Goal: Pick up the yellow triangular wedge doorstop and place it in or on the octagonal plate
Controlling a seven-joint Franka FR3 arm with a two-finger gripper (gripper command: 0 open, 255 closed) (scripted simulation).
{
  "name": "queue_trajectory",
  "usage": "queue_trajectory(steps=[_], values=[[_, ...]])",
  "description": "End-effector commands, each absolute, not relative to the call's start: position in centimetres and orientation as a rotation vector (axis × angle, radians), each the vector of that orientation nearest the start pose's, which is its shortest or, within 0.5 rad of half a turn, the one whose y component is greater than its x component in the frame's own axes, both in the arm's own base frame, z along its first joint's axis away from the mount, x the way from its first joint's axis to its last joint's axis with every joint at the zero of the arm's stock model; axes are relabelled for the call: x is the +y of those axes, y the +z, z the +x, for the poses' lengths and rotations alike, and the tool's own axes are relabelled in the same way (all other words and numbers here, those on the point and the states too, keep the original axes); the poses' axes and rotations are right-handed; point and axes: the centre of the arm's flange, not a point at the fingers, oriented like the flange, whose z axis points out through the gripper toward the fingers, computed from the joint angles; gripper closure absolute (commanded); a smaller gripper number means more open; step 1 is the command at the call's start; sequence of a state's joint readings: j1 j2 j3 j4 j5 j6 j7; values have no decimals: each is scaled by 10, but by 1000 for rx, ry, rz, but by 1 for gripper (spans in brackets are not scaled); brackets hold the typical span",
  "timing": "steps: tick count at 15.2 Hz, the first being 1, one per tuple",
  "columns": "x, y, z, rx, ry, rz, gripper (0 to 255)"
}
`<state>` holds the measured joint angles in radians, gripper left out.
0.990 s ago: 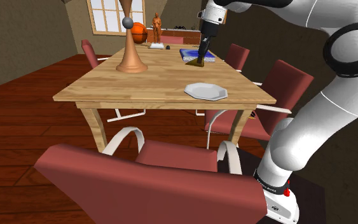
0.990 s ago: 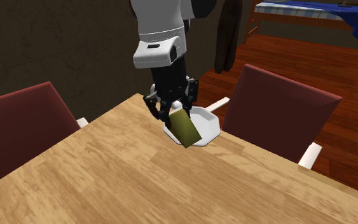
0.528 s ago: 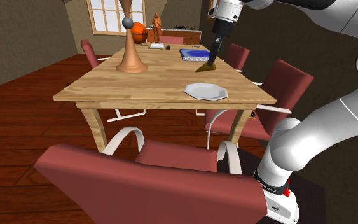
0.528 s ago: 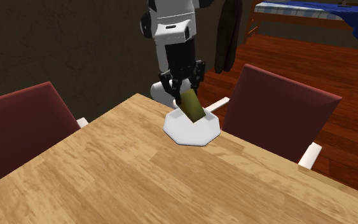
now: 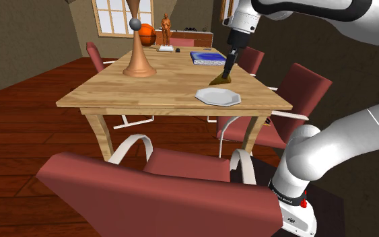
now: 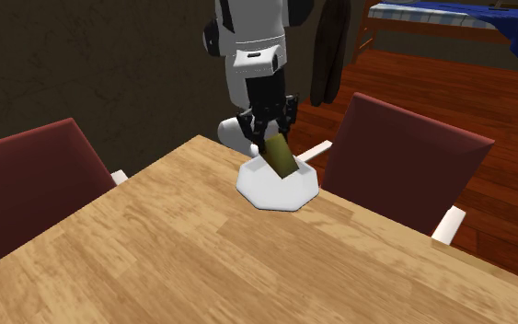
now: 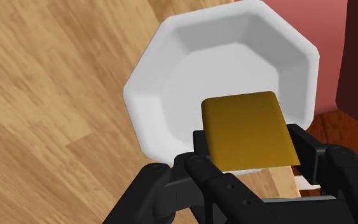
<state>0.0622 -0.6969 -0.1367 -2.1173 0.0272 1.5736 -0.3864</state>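
Shoulder view: the white arm (image 5: 336,138) rises from the lower right, arches across the top of the frame, then bends so its wrist points steeply down at the wooden table (image 5: 147,87). The black end effector (image 5: 225,73) grips the yellow-brown wedge (image 5: 219,80) just above the far rim of the white octagonal plate (image 5: 217,96).

Second exterior view: the wrist descends from top centre. The end effector (image 6: 270,132) holds the wedge (image 6: 282,155) tilted over the plate (image 6: 268,195); whether they touch is unclear.

Wrist view: the end effector (image 7: 250,154) is closed, its fingers (image 7: 199,147) clasping the wedge (image 7: 248,127) on both sides, over the plate (image 7: 196,57).
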Motion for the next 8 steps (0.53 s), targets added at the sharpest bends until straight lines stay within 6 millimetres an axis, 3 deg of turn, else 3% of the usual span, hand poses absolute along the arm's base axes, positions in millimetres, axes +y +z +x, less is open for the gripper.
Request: queue_trajectory(steps=[1, 8], values=[[-41, 662, 331, -514, -260, -3007, 255], [-41, 625, 331, -514, -260, -3007, 255]])
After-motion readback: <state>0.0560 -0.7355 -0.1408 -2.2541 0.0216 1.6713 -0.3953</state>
